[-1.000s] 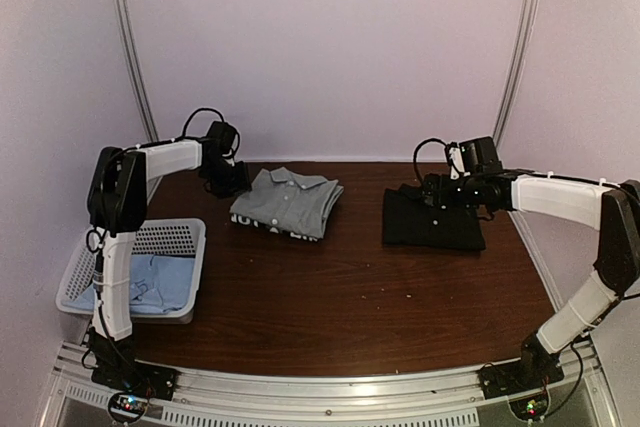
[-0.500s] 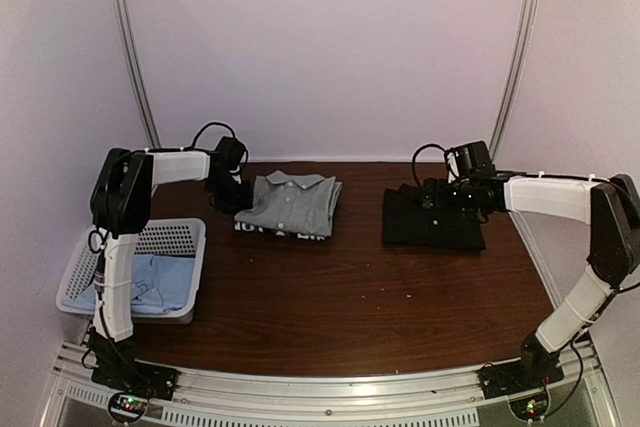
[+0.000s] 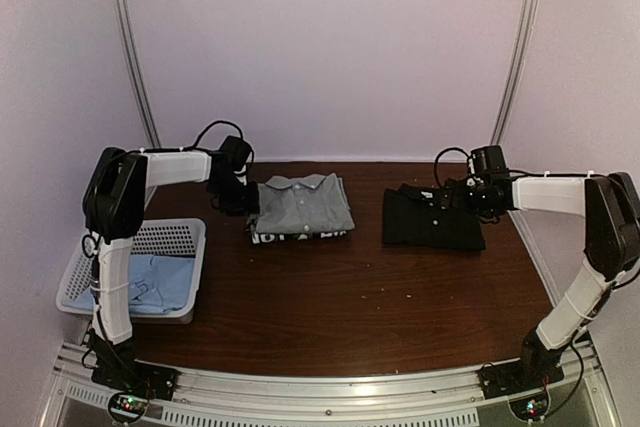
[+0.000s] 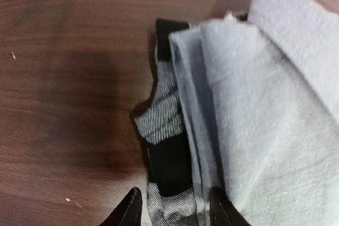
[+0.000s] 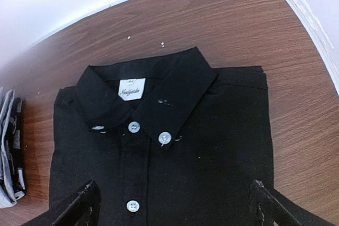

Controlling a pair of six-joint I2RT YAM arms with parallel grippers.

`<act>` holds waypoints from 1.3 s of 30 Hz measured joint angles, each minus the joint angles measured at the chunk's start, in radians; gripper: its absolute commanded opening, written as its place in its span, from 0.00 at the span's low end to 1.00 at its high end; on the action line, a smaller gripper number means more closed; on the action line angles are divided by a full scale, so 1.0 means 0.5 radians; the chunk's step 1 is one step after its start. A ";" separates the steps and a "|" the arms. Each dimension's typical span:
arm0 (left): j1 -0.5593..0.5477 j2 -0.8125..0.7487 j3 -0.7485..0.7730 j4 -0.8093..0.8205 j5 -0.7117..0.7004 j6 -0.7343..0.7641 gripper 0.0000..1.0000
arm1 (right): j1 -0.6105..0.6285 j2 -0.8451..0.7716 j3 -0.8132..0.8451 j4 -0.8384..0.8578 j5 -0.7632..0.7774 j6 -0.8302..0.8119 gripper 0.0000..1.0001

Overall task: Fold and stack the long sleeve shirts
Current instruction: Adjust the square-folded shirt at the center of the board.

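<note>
A folded grey shirt [image 3: 305, 205] lies at the back middle of the table, collar toward the wall. My left gripper [image 3: 243, 197] is at its left edge. In the left wrist view the gripper [image 4: 175, 216] straddles that grey shirt's [image 4: 275, 104] edge, closed in on the folded layers, with black-and-white striped cloth [image 4: 159, 117] showing underneath. A folded black shirt [image 3: 430, 222] with white buttons lies to the right. My right gripper [image 3: 458, 197] stands wide open just above the black shirt [image 5: 201, 146], holding nothing. A light blue shirt [image 3: 160, 282] lies in the basket.
A white lattice basket [image 3: 180, 229] stands at the near left, beside the left arm's base. The back wall runs close behind both shirts. The table's right edge [image 5: 318, 41] is near the black shirt.
The grey shirt has slid right and turned square to the table as my left gripper moved with it and narrowed. My right gripper has drawn back to the right over the black shirt.
</note>
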 measured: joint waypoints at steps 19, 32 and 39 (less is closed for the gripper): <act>0.126 0.429 0.581 0.040 0.153 0.047 0.38 | -0.317 0.082 -0.075 0.168 -0.388 0.014 0.91; -0.008 0.533 0.746 0.095 0.372 0.011 0.38 | -0.394 0.278 -0.052 0.189 -0.452 0.006 0.90; -0.037 0.489 0.736 0.089 0.282 0.012 0.48 | -0.462 0.359 -0.014 0.184 -0.458 -0.002 0.89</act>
